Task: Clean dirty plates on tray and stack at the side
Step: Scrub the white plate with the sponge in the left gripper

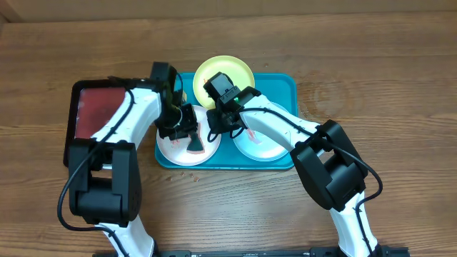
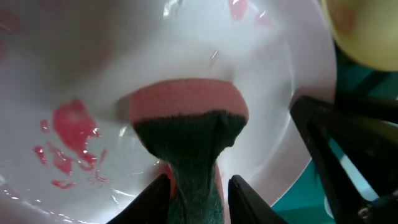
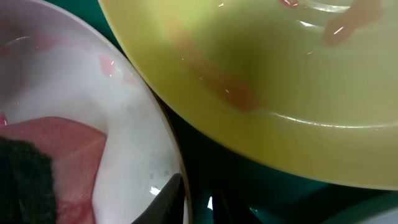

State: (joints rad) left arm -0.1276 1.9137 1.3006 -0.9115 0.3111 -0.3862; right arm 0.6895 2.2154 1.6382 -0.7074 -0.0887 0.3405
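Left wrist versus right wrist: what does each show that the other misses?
Left wrist only: the left end effector closing on the sponge, and a bright red blotch on the white plate. Right wrist only: the broad face of the yellow-green plate with an orange streak. Both: white plate, sponge, and yellow-green plate, just a corner in the left wrist.

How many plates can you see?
3: the white plate front left on the tray, the pale mint plate front right, partly under an arm, the yellow-green plate at the back rim.
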